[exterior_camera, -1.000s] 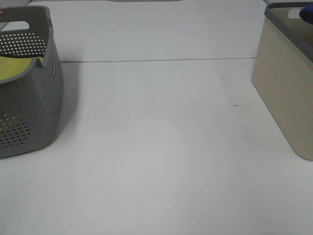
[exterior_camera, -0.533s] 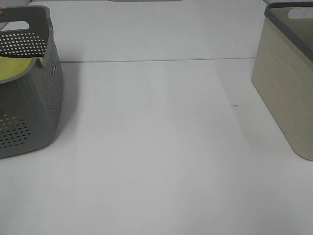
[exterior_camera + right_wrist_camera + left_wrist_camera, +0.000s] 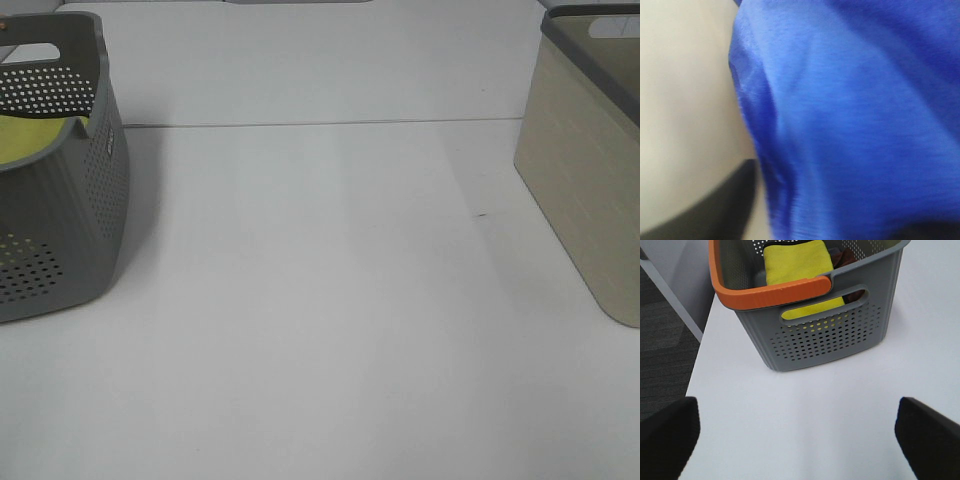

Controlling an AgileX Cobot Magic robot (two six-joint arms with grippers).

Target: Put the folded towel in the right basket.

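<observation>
Exterior high view: table (image 3: 320,300).
- Left edge of frame: grey perforated basket (image 3: 70,210), yellow cloth (image 3: 30,140) inside.
- Right edge: beige right basket (image 3: 590,180).
- Change noted: a second ago a blue patch showed at this basket's rim, upper right corner. It is now gone from that view.
- Right wrist view: blue towel (image 3: 855,115) fills the frame against the basket's beige wall, so it is judged inside.
- Right hand: grip cannot be told.
- Left hand (image 3: 800,440): fingers spread wide, empty, near the grey basket.
- Task judged almost complete, release unconfirmed.
</observation>
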